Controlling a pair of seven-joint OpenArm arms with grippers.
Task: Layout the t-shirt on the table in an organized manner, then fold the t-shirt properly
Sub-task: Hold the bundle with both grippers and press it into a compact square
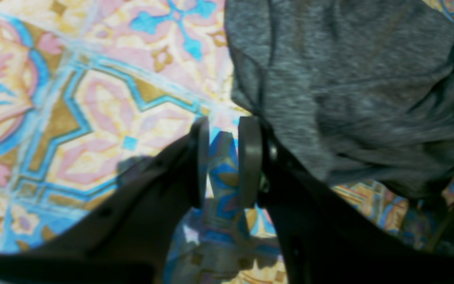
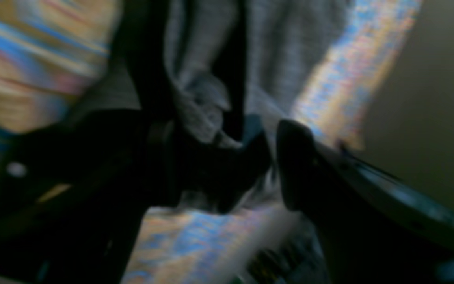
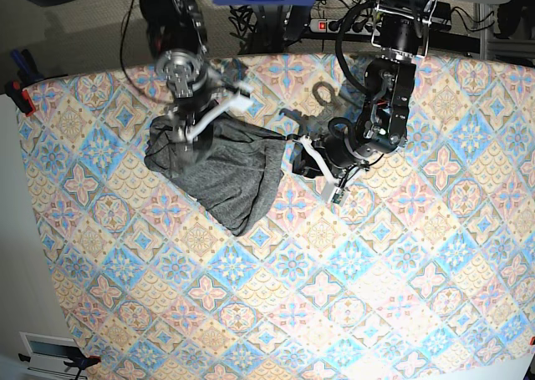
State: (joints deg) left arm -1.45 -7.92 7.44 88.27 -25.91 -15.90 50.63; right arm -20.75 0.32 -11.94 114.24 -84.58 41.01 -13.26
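- Arms both reach in from the far edge of the table (image 3: pixel 401 313) in our base view, meeting at a bunched t-shirt (image 3: pixel 221 175) in the far-left part of the patterned cloth.
- We see the left gripper (image 1: pixel 224 161) low over the table just beside the shirt's edge; its jaws stand a narrow gap apart, with only the tile pattern showing between them, and its right finger (image 1: pixel 249 157) sits against the grey fabric.
- From the base view, the left gripper (image 3: pixel 303 153) lies at the shirt's right corner, forearm angled down from its mount.
- Our right gripper (image 2: pixel 227 165) view is badly blurred; its jaws stand wide apart with grey folds hanging between them, but we cannot tell whether the cloth is truly gripped.
- In the base view, the right gripper (image 3: pixel 196 125) sits over the shirt's upper edge, with the fabric drooping below in a wrinkled, pointed heap.
- Bare tablecloth spreads broadly toward the near side and to the right of the heap; the far and left table edges lie close to the shirt.
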